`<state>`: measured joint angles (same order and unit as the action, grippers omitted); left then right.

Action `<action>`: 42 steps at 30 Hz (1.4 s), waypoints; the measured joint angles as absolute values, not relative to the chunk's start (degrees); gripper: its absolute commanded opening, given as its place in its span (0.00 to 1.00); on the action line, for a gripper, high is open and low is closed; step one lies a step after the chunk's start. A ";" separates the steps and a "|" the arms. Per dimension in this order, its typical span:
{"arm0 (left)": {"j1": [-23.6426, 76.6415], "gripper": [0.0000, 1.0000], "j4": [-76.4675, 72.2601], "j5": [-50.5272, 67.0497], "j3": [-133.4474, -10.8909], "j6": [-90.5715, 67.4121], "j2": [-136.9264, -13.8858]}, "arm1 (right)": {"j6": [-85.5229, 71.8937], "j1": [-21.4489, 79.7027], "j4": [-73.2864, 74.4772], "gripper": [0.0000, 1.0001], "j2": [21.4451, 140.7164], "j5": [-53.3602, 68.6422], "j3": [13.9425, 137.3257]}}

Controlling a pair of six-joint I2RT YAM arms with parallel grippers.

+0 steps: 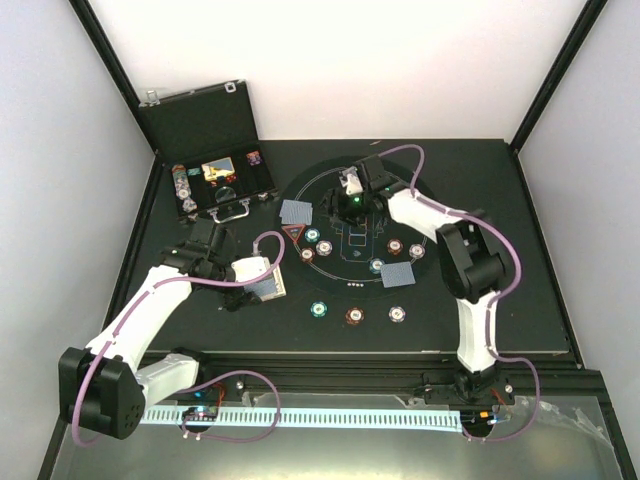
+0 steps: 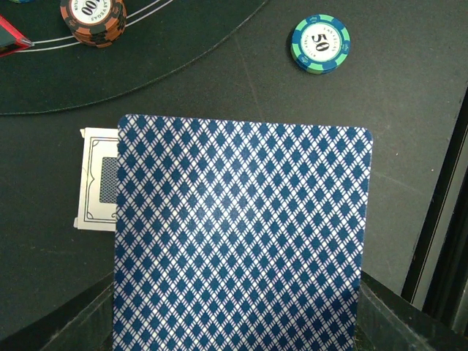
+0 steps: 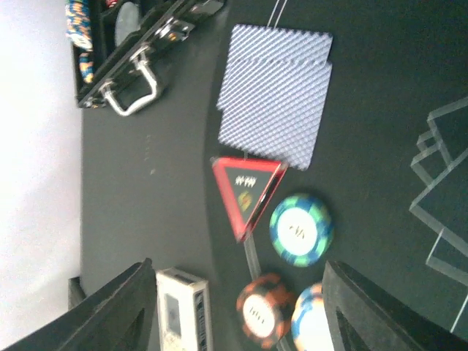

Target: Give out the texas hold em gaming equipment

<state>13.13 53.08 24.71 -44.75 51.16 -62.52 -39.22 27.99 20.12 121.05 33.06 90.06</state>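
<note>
My left gripper (image 1: pixel 262 282) (image 2: pixel 238 325) is shut on playing cards (image 2: pixel 241 234) with a blue diamond-patterned back, held low over the table left of the round black mat (image 1: pixel 345 292). A white card box (image 2: pixel 99 179) lies under them. A teal chip (image 2: pixel 320 44) and an orange chip (image 2: pixel 93 16) lie to the right of them. My right gripper (image 1: pixel 350 200) (image 3: pixel 245 322) hangs open over the mat with nothing between its fingers. Below it are a red triangle marker (image 3: pixel 245 191), a teal chip (image 3: pixel 301 228), an orange chip (image 3: pixel 262 308) and a pile of cards (image 3: pixel 278 91).
The black case (image 1: pixel 200 125) stands open at the back left, with chips in its tray and its handle (image 3: pixel 131 91) toward the mat. A second card pile (image 1: pixel 398 275) and several chips lie on the mat, and three more in front of its near edge (image 1: pixel 354 315).
</note>
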 measured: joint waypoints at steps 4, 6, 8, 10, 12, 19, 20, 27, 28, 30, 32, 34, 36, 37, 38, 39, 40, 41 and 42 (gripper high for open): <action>13.13 0.02 53.06 24.75 -44.75 51.16 -62.48 | -40.97 29.69 13.74 0.77 111.72 34.04 78.87; 13.13 0.02 53.06 24.77 -44.75 51.16 -62.48 | -42.70 31.66 10.48 0.79 108.49 34.96 74.22; 13.13 0.02 53.06 24.86 -44.75 51.13 -62.48 | -44.82 34.79 6.24 0.81 105.62 36.16 69.08; 13.13 0.02 53.04 24.93 -44.75 50.96 -62.48 | -47.37 37.63 1.98 0.82 103.85 37.52 64.79; 13.13 0.02 53.04 24.99 -44.75 50.81 -62.52 | -50.37 40.84 -3.25 0.83 102.50 39.16 60.20; 13.13 0.01 53.04 25.61 -44.75 50.48 -62.63 | -58.11 47.29 -15.05 0.83 102.28 42.44 54.11; 13.13 0.02 53.01 25.65 -44.75 50.48 -62.63 | -59.05 47.86 -16.53 0.83 102.32 42.70 54.00; 13.13 0.02 53.01 25.71 -44.75 50.41 -62.63 | -62.72 49.98 -23.46 0.83 104.71 43.94 54.33; 13.13 0.02 53.04 25.69 -44.75 50.41 -62.63 | -63.05 50.19 -23.88 0.83 105.34 44.03 54.54; 13.13 0.02 53.01 25.69 -44.75 50.41 -62.63 | -63.59 50.74 -24.45 0.82 106.69 44.21 55.02; 13.13 0.02 53.01 25.71 -44.75 50.41 -62.63 | -64.23 51.33 -24.97 0.82 107.90 44.34 55.59; 13.13 0.02 53.01 25.71 -44.75 50.41 -62.63 | -64.82 51.92 -25.69 0.81 109.30 44.71 56.38; 13.13 0.01 52.99 25.71 -44.75 50.41 -62.63 | -65.17 52.42 -26.09 0.81 110.63 45.01 57.43; 13.13 0.02 52.99 25.71 -44.75 50.41 -62.63 | -65.41 52.69 -26.20 0.80 111.35 45.19 58.19; 13.13 0.02 52.99 25.71 -44.75 50.41 -62.63 | -65.60 52.90 -26.24 0.80 111.98 45.25 59.05; 13.13 0.02 52.99 25.71 -44.75 50.41 -62.63 | -65.73 53.08 -26.44 0.80 112.44 45.30 59.66; 13.13 0.02 52.99 25.71 -44.75 50.41 -62.63 | -65.93 53.28 -26.65 0.79 113.06 45.41 60.45; 13.13 0.02 52.99 25.71 -44.75 50.41 -62.63 | -65.98 53.36 -26.87 0.78 113.58 45.52 61.10; 13.13 0.02 52.99 25.71 -44.75 50.41 -62.63 | -66.04 53.41 -27.07 0.77 114.10 45.60 61.60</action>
